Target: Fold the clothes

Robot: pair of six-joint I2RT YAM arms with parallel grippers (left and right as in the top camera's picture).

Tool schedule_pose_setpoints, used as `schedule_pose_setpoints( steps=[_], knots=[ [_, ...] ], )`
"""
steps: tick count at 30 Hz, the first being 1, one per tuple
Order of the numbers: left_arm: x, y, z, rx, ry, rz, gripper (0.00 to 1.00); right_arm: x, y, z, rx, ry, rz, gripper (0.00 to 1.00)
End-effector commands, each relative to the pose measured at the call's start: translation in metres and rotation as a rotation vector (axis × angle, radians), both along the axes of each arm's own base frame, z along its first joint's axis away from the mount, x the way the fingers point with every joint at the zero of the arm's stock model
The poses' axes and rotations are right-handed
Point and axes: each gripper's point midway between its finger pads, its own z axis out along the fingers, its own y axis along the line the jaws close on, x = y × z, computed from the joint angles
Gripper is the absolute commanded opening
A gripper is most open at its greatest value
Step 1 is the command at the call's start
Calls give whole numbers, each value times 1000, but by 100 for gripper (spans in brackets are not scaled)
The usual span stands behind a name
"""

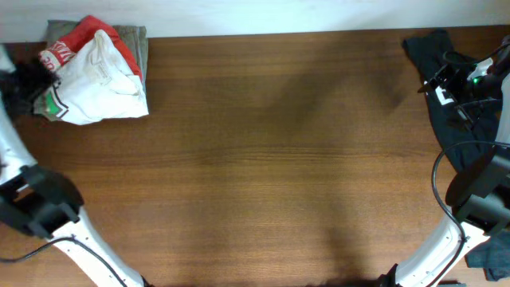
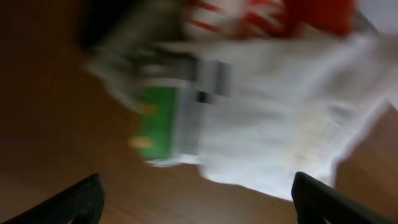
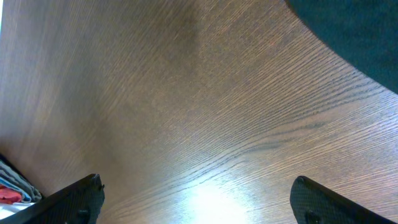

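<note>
Left wrist view: blurred, seemingly white T-shirt [image 2: 280,118] just ahead of left gripper [image 2: 196,186], fingers wide apart.

The tabletop [image 1: 279,159] before me is brown wood with a fine grain. In its far left corner lies a heap of clothes [image 1: 96,76]: a white T-shirt [image 1: 107,92] on top, a red-and-white garment [image 1: 76,44] and a grey-green garment [image 1: 135,38] beneath. Along the far right edge a dark garment [image 1: 448,119] lies crumpled, well apart from the heap.
</note>
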Motion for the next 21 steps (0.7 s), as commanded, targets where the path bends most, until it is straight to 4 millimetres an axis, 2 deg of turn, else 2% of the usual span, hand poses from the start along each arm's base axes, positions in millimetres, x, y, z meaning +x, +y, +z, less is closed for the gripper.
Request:
schedule_pose_setpoints(
  steps=[1, 3, 4, 5, 8, 10, 11, 14, 16, 18, 21],
  knots=[
    [-3, 22, -55, -203, -6, 13, 96, 2, -2, 6, -10, -14, -8, 99],
    [9, 15, -89, -295, -17, -11, 95, 2, -2, 6, -10, -14, -8, 99],
    [17, 17, -100, -293, -28, -4, 95, 2, -2, 6, -10, -14, -8, 99],
    [25, 18, -102, -298, -60, -14, 93, 2, -2, 6, -10, -14, -8, 99],
    [42, 20, -95, -288, -125, -8, 91, 2, -2, 6, -10, -14, -8, 99],
    [48, 19, -92, -282, -149, -19, 89, 2, -2, 6, -10, -14, -8, 99],
    [50, 19, -89, -282, -161, -23, 83, 2, -2, 6, -10, -14, -8, 98],
    [54, 19, -76, -278, -195, -34, 81, 2, -2, 6, -10, -14, -8, 99],
    [54, 17, -79, -286, -187, -31, 72, 2, -2, 6, -10, -14, -8, 99],
    [56, 13, -79, -287, -185, -39, 53, 2, -2, 6, -10, -14, -8, 99],
    [63, 0, -83, -259, -161, -56, 45, 2, -2, 6, -10, -14, -8, 99]
  ],
)
